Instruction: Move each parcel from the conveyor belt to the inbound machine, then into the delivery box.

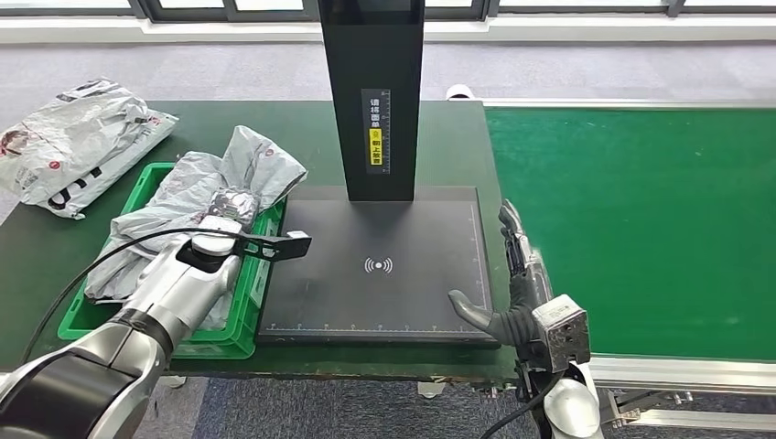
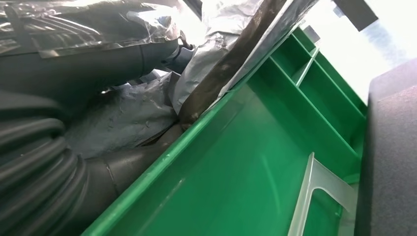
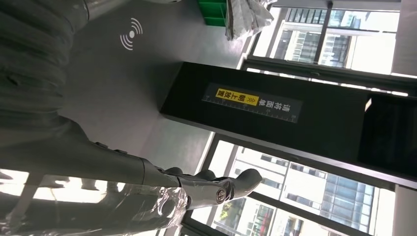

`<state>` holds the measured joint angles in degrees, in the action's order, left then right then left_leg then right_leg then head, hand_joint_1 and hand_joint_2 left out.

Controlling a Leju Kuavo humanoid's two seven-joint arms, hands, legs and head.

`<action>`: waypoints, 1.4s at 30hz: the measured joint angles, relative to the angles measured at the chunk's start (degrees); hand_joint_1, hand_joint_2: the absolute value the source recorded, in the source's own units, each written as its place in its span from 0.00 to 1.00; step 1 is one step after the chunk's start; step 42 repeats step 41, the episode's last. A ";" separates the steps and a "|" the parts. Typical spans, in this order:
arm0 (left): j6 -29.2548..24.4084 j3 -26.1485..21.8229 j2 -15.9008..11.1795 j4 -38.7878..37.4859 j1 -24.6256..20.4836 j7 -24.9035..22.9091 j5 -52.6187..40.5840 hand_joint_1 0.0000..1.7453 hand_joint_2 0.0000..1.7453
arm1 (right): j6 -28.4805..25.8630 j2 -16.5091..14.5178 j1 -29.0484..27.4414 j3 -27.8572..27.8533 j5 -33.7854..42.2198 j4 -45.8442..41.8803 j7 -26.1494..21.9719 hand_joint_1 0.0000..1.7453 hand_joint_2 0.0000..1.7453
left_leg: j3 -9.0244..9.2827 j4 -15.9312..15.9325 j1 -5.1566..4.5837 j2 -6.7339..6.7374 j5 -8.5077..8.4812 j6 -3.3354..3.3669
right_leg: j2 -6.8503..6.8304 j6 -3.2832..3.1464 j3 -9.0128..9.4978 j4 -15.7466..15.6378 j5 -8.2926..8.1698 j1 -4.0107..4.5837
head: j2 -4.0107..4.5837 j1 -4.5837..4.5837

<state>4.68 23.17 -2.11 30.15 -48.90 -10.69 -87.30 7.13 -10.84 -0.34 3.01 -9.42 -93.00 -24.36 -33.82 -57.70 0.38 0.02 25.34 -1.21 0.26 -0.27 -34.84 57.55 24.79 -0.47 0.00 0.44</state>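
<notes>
In the head view the left robot hand [image 1: 222, 212] is down in the green delivery box [image 1: 245, 322] at left, among grey parcels [image 1: 240, 169]; its wrist view shows fingers [image 2: 98, 61] against the grey film, grip unclear. The right robot hand [image 1: 514, 274], fingers apart and empty, rests at the inbound machine [image 1: 384, 265] plate's right edge, beside the conveyor belt [image 1: 641, 219]. Another parcel [image 1: 78, 142] lies on the tabletop [image 1: 37, 247], far left

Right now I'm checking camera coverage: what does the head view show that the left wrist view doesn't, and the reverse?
Head view alone: the green conveyor belt, the right hand open at the machine's edge, the black post, a loose grey parcel on the table, and the scan symbol.

Left wrist view alone: the green box's outer wall and ribs, seen close, and the left hand against crinkled grey plastic.

Both: the green box, the grey parcels in it, and the machine's dark plate.
</notes>
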 joint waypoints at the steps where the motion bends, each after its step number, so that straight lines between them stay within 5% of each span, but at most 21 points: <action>1: 0.00 0.00 0.10 -0.21 -0.08 -0.43 -0.01 1.00 1.00 | -0.02 0.00 0.00 -0.02 0.00 0.00 -0.01 0.00 1.00 | 0.00 0.00 0.00 -0.01 0.00 0.00 | -0.01 0.00 0.01 0.00 0.00 -0.01 | 0.00 0.00; 5: -0.05 0.13 0.10 -0.77 -0.29 -5.59 -0.02 1.00 1.00 | -0.15 -0.02 0.00 -0.49 -0.07 -0.01 0.15 0.00 1.00 | 0.00 -0.01 0.00 -0.01 -0.01 0.01 | -0.01 0.01 0.02 0.00 -0.01 -0.02 | 0.00 0.00; 11: -5.42 -0.27 -1.62 1.78 -0.01 -22.50 -0.02 0.97 1.00 | -0.58 -0.36 -0.50 -0.85 -0.49 -0.71 1.82 0.00 1.00 | -0.01 -0.01 0.03 0.08 -0.01 -0.01 | 0.11 0.00 -0.05 0.01 -0.04 -0.01 | 0.00 0.02; 14: -9.41 -1.83 -3.45 6.65 0.84 -27.04 -0.02 0.29 1.00 | -1.17 -0.39 -1.05 -0.87 -0.38 -1.52 2.55 0.00 1.00 | -0.01 0.01 0.08 0.06 -0.01 -0.02 | 0.10 -0.05 -0.06 0.01 -0.01 0.01 | 0.00 0.02; 15: -10.16 -2.61 -4.02 8.43 1.36 -27.51 -0.02 0.07 0.75 | -1.37 -0.39 -1.20 -0.87 -0.27 -1.64 2.63 0.00 1.00 | -0.02 0.01 0.10 0.06 0.00 -0.03 | 0.10 -0.07 -0.06 0.01 0.01 0.02 | 0.00 0.02; 17: -11.17 -4.44 -4.94 11.66 2.48 -27.74 -0.02 0.00 0.25 | -1.70 -0.37 -1.48 -0.87 -0.05 -1.70 2.55 0.00 1.00 | -0.03 0.02 0.12 0.06 0.00 -0.03 | 0.10 -0.10 -0.07 0.02 0.03 0.06 | 0.00 0.02; 18: -11.54 -5.38 -5.25 12.96 2.96 -27.72 -0.02 0.00 0.00 | -1.83 -0.36 -1.56 -0.87 0.05 -1.70 2.38 0.00 1.00 | -0.04 0.02 0.12 0.06 0.00 -0.03 | 0.10 -0.10 -0.07 0.02 0.04 0.08 | 0.00 0.02; 29: -13.69 -11.22 -6.69 19.57 6.94 -28.20 -0.02 0.00 0.00 | -2.15 0.12 -1.52 -0.87 0.92 -1.14 1.28 0.00 1.00 | -0.09 0.01 0.10 -0.01 0.00 -0.03 | 0.01 -0.09 -0.06 0.00 0.04 0.10 | 0.00 0.02; 35: -12.90 -13.65 -6.40 21.67 8.52 -24.75 -0.02 0.00 0.00 | -2.08 0.31 -2.12 -0.87 0.96 -1.11 1.28 0.00 1.00 | -0.08 0.01 0.10 0.00 0.00 -0.03 | 0.02 -0.10 -0.10 0.00 0.04 0.10 | 0.00 0.02; 38: -12.92 -16.35 -4.88 21.96 8.80 -17.81 0.81 0.00 0.00 | -2.10 0.38 -2.67 -0.87 1.06 -1.15 1.32 0.00 1.00 | -0.08 0.00 0.10 -0.01 0.00 -0.03 | 0.02 -0.10 -0.13 -0.01 0.04 0.11 | 0.00 0.02; 41: -11.86 -20.57 -2.07 22.04 8.55 -3.05 7.87 0.00 0.00 | -2.53 0.52 -3.62 -0.87 1.48 -1.52 1.40 0.00 1.00 | -0.11 -0.01 0.09 -0.05 0.00 -0.03 | -0.03 -0.09 -0.13 -0.01 0.04 0.10 | 0.00 0.02; 42: -11.86 -20.57 -2.07 22.04 8.55 -3.05 7.87 0.00 0.00 | -2.53 0.52 -3.62 -0.87 1.48 -1.52 1.40 0.00 1.00 | -0.11 -0.01 0.09 -0.05 0.00 -0.03 | -0.03 -0.09 -0.13 -0.01 0.04 0.10 | 0.00 0.02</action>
